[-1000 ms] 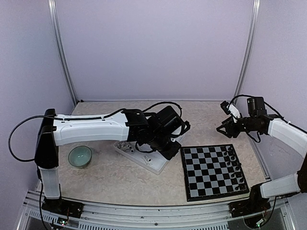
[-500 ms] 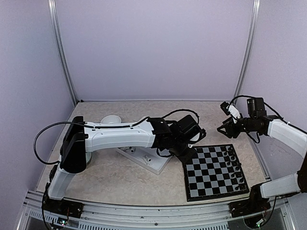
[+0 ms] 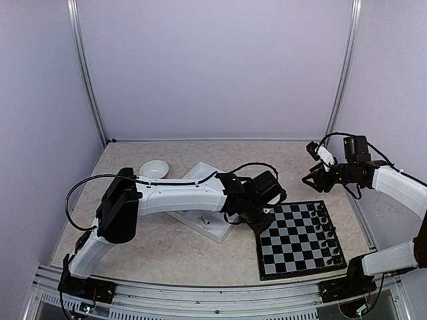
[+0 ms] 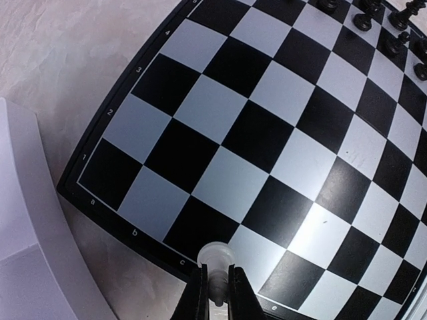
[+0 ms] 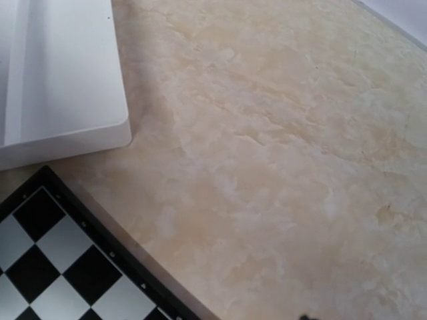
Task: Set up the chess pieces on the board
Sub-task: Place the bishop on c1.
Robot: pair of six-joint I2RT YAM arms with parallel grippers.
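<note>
My left gripper (image 4: 216,288) pinches one white chess piece (image 4: 216,255) at the edge of the board (image 4: 220,127).
The fingers are squeezed tight on the little piece, right over the board's black border, on the side next to the white tray (image 3: 208,227). The black pieces (image 3: 323,230) stand in rows along the other side of the board. My right gripper (image 3: 313,176) hangs in the air past the board's back corner, with its fingers only partly open.
</note>
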